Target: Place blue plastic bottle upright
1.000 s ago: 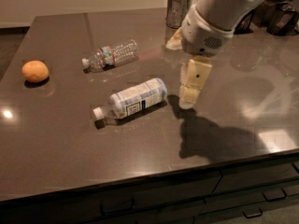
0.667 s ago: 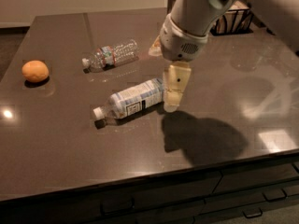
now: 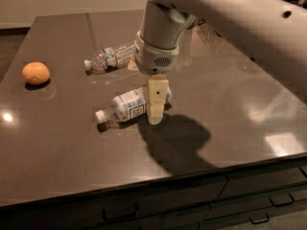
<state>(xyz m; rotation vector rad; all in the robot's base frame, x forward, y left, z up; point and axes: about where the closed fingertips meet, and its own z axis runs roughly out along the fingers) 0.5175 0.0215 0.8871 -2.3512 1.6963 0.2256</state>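
The blue plastic bottle (image 3: 125, 106) lies on its side on the dark table (image 3: 67, 143), its white cap pointing to the front left. It is clear, with a pale blue-and-white label. My gripper (image 3: 156, 115) hangs straight down from the arm and stands over the bottle's base end, covering that part of it. I cannot tell whether it touches the bottle.
A smaller crinkled clear bottle (image 3: 111, 58) lies on its side behind the blue one. An orange (image 3: 36, 73) sits at the left. My arm (image 3: 230, 18) reaches in from the upper right. The table's front edge is close, with drawers (image 3: 249, 200) below.
My gripper has moved left, from beside the bottle's base to over the base end. Both bottles and the orange have stayed where they were.
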